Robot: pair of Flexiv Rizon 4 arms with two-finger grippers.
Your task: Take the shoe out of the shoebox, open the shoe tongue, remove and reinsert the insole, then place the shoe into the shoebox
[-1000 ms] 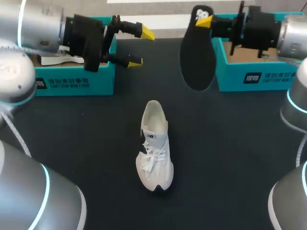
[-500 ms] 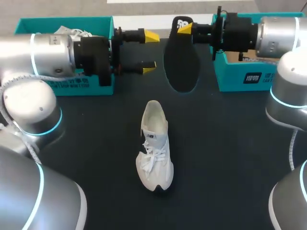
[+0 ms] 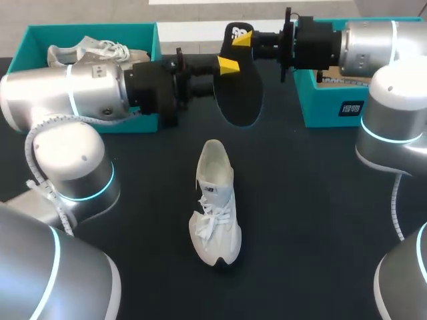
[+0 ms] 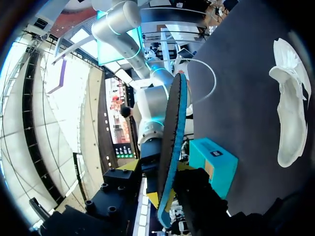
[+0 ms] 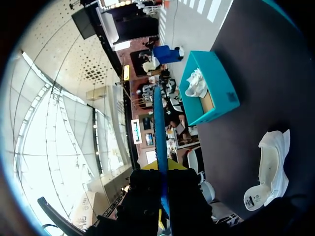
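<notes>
The black insole [image 3: 239, 97] hangs upright in the air above the table's far middle. My right gripper [image 3: 243, 38] is shut on its top end. My left gripper [image 3: 227, 67] comes in from the left and is closing on the insole's near edge, one yellow fingertip [image 3: 229, 65] in front and the other hidden behind. In the left wrist view the insole [image 4: 172, 132] stands edge-on between the fingers of that gripper [image 4: 167, 189]. The right wrist view shows its blue edge [image 5: 158, 128] rising from my right gripper [image 5: 161, 172]. The white shoe [image 3: 215, 200] lies on the table, toe towards me.
A teal shoebox [image 3: 143, 40] at the back left holds a second white shoe [image 3: 87, 52]. Another teal shoebox [image 3: 333, 100] stands at the back right under my right arm. The dark table [image 3: 320, 220] spreads around the shoe.
My right arm carried the insole to the left. My left arm swung right to meet it, and its wide-open fingers began closing onto the insole's edge.
</notes>
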